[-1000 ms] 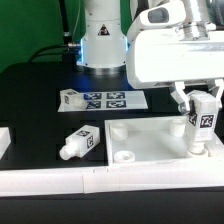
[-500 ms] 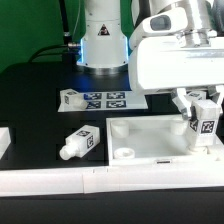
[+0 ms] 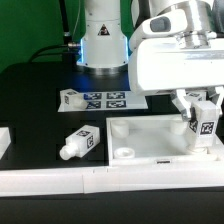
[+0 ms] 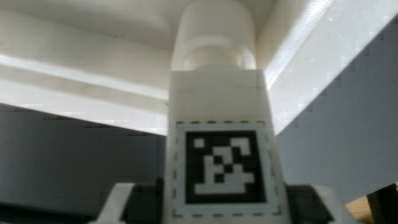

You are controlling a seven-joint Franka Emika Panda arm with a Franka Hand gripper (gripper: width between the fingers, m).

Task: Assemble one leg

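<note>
My gripper (image 3: 203,118) is shut on a white leg (image 3: 206,124) with a black-and-white tag. It holds the leg upright over the near right corner of the large flat white panel (image 3: 160,140) at the exterior view's right. In the wrist view the leg (image 4: 224,130) fills the middle, its narrower round end pointing away toward the white panel surface (image 4: 71,95); the fingers (image 4: 125,205) press its sides. A second leg (image 3: 80,142) lies on its side on the black table at the exterior view's left of the panel. A third leg (image 3: 70,98) lies by the marker board.
The marker board (image 3: 110,100) lies behind the panel. A round socket (image 3: 124,153) shows at the panel's near left corner. A white rail (image 3: 110,180) runs along the table's front edge. A white block (image 3: 4,140) sits at the far left. The robot base (image 3: 100,40) stands behind.
The gripper with the leg has shifted slightly down since one second ago; it has held still for the last half second.
</note>
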